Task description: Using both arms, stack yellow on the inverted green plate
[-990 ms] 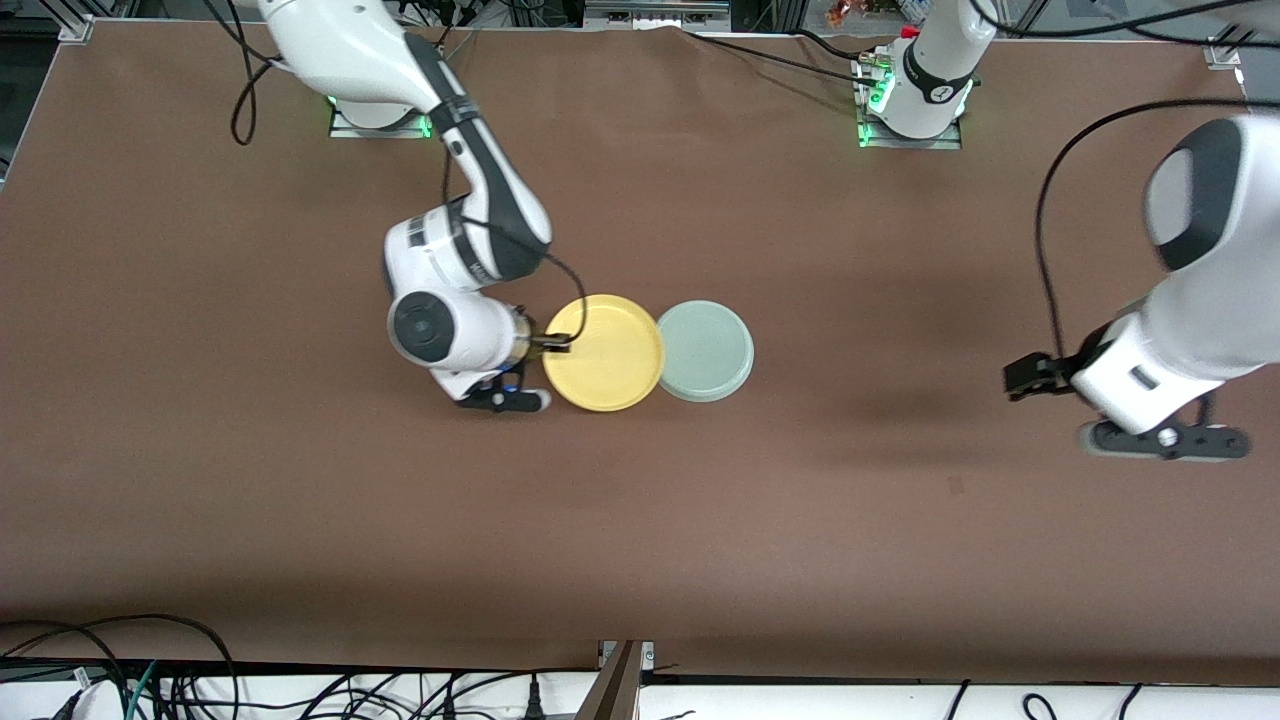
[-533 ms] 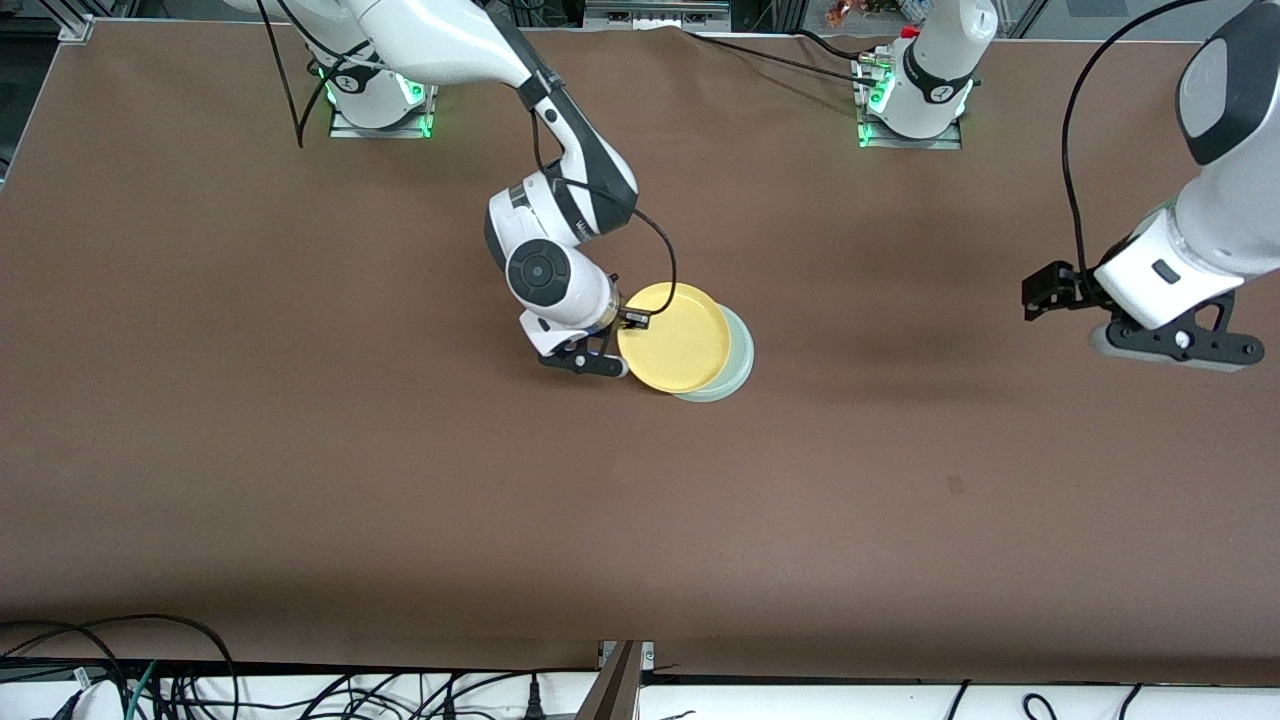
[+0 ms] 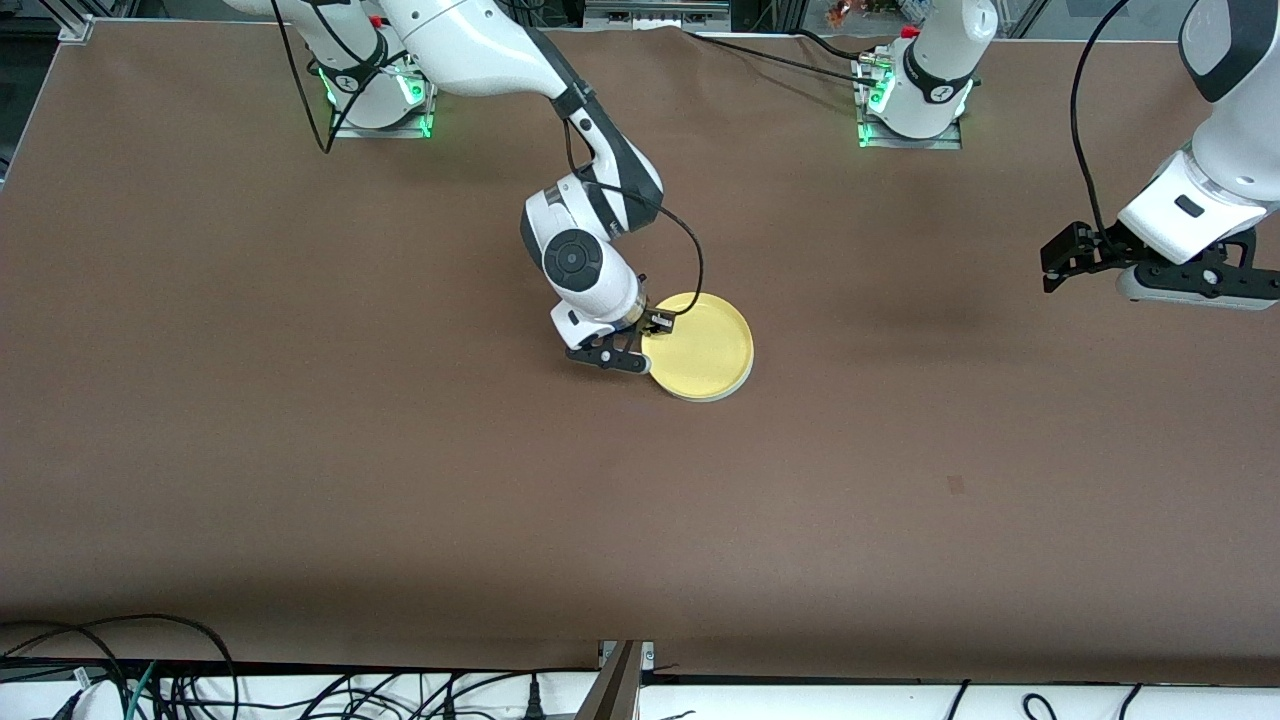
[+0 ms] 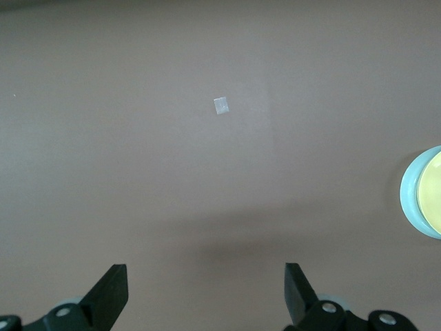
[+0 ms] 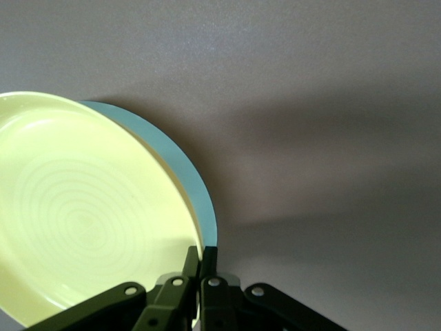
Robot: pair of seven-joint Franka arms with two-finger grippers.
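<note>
Front view: the yellow plate [image 3: 702,344] lay over the green plate [image 3: 722,393] near the middle of the brown counter [image 3: 300,450], so that only a thin pale crescent of green showed along the edge nearer the camera. The right gripper [image 3: 656,325] had its fingers clamped together on the yellow plate's rim, at the side toward the right arm's end of the counter. The right arm [image 3: 560,130] reached down to it from its base at the top of the view.

Right wrist view: the fingers [image 5: 195,265] pinched the yellow rim, and the green plate appeared as a blue-green sliver just beside the yellow one; whether the two plates touched could not be told.

The left arm [image 3: 1215,190] waited toward its own end of the counter, with the left gripper [image 3: 1058,258] up over bare brown surface, well apart from the plates.

Left wrist view: its fingers [image 4: 114,293] stood wide apart and held nothing; a small pale square mark [image 4: 221,105] showed on the counter, and both plates appeared at the picture's edge.
</note>
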